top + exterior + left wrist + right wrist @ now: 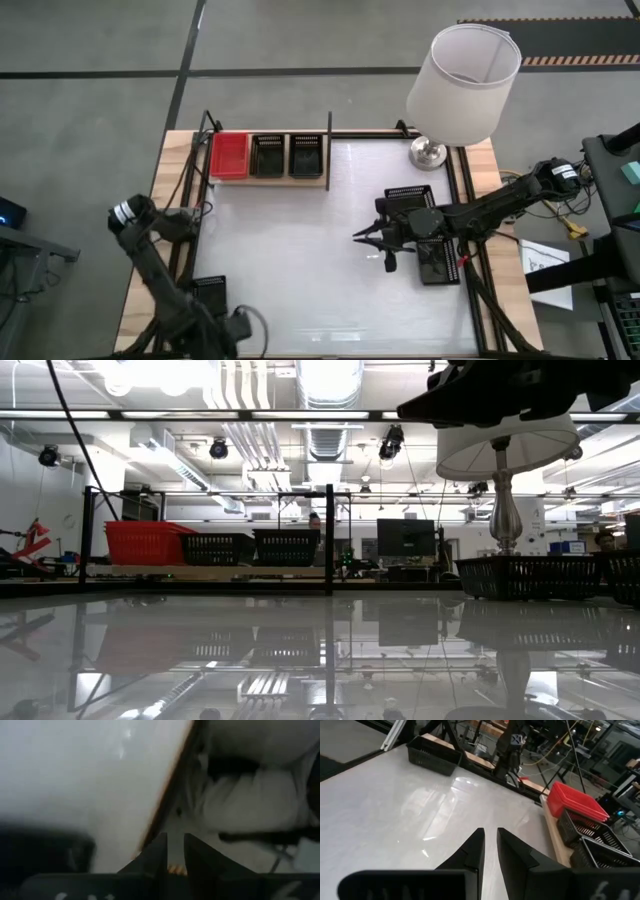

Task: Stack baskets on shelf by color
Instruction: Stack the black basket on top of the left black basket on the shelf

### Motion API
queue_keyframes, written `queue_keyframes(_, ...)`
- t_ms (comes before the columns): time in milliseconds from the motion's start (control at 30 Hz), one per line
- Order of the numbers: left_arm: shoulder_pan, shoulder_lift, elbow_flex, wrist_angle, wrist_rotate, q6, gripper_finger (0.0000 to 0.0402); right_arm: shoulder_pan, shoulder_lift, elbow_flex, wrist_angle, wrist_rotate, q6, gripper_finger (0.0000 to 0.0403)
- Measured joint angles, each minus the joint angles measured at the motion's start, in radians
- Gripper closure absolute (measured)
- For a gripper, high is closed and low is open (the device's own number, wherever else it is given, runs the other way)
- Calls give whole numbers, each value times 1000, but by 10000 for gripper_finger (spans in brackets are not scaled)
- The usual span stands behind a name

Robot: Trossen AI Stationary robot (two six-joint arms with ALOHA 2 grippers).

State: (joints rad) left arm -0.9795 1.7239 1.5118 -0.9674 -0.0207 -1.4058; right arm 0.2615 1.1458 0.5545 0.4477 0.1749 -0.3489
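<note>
The light-wood shelf [268, 180] lies at the table's far left. On it stand side by side a red basket [229, 155] and two black baskets [267, 155] [306, 155]. Two more black baskets [410, 195] [437, 262] rest on the table at the right, and another [210, 293] sits near the near-left corner. My right gripper [360, 237] [490, 845] hovers over the table's middle, left of the right-hand baskets, shut and empty. My left gripper [175, 855] moves quickly at the near-left corner, nearly shut over the table's edge.
A lamp with a white shade [465, 80] and a metal foot [428, 152] stands at the far right corner, close behind one black basket. The black frame's upright divider [329, 150] closes the shelf's right end. Glossy white tabletop [290, 260] lies between the shelf and my right gripper.
</note>
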Motion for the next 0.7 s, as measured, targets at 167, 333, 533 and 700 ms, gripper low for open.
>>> queue_keyframes(167, -93, 52, -7, 1, 28, -131, 353, 0, 1, 0, 0, 0, -1, 360)
queue_keyframes(333, -131, 69, -55, -17, 101, -238, 325, 0, 1, 0, 0, 0, -2, 360)
queue_keyframes(533, -134, 67, -95, -82, 128, -235, 263, 0, 1, 0, -1, 0, 8, 360)
queue_keyframes(700, -140, 65, -121, -87, 132, -139, 224, 0, 1, 0, -2, 0, 9, 360)
